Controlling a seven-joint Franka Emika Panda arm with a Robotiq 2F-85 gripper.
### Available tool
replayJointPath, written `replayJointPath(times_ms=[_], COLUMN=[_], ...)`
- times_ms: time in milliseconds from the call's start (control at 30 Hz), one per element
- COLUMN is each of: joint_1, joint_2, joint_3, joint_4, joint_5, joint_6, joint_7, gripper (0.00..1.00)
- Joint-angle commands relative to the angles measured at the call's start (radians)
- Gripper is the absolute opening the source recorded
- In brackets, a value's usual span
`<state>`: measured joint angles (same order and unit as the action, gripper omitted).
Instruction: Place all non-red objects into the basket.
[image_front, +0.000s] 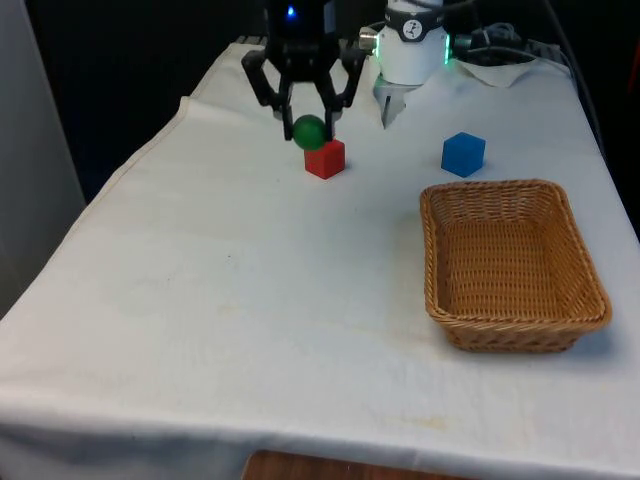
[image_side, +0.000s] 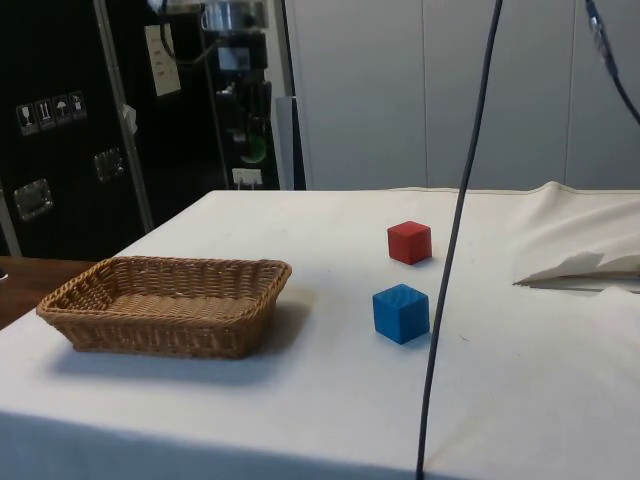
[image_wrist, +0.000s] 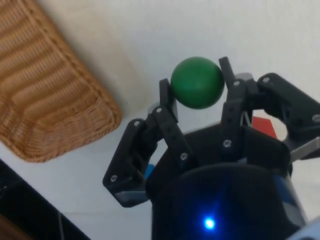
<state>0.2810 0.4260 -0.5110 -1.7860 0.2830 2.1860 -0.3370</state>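
A green ball (image_front: 309, 131) hangs above the table, and my gripper (image_front: 309, 127) is shut on it; the wrist view has the green ball (image_wrist: 197, 82) pinched between both fingertips. In the side view the green ball (image_side: 257, 150) is raised well over the cloth at the far end. Just below and beside it in the front view sits a red cube (image_front: 325, 158), also seen in the side view as the red cube (image_side: 409, 242). A blue cube (image_front: 463, 154) rests further to the front view's right, near the blue cube (image_side: 401, 313) side of the wicker basket (image_front: 437, 262), which has nothing in it.
The basket (image_side: 260, 298) lies near the table's front in the side view; its corner, the basket (image_wrist: 100, 125), appears at the wrist view's left. A rumpled fold of cloth (image_side: 580, 262) lies at the side view's right. A dark cable (image_side: 455, 250) hangs in front of the side camera.
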Motion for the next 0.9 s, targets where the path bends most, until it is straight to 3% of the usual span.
replayJointPath(times_ms=[0,133,167,200,400,733,767,800,867], joint_1=[0.011,0.019,0.012,0.022,0.029,0.032,0.026,0.032,0.032], joint_2=[-0.012,-0.031,-0.031,-0.039,-0.048,-0.038,-0.042,-0.037,-0.036], joint_3=[-0.003,0.007,0.015,0.014,0.042,0.091,0.095,0.096,0.106], joint_4=[0.002,0.005,0.004,0.006,0.010,0.031,0.026,0.033,0.037], joint_5=[-0.016,-0.030,-0.022,-0.035,-0.044,-0.041,-0.037,-0.041,-0.041], joint_6=[-0.013,-0.025,-0.021,-0.030,-0.031,-0.029,-0.025,-0.028,-0.028], joint_7=[0.022,0.050,0.042,0.062,0.101,0.145,0.137,0.149,0.157], gripper=[0.00,0.00,0.00,0.00,0.00,0.00,0.00,0.00,0.00])
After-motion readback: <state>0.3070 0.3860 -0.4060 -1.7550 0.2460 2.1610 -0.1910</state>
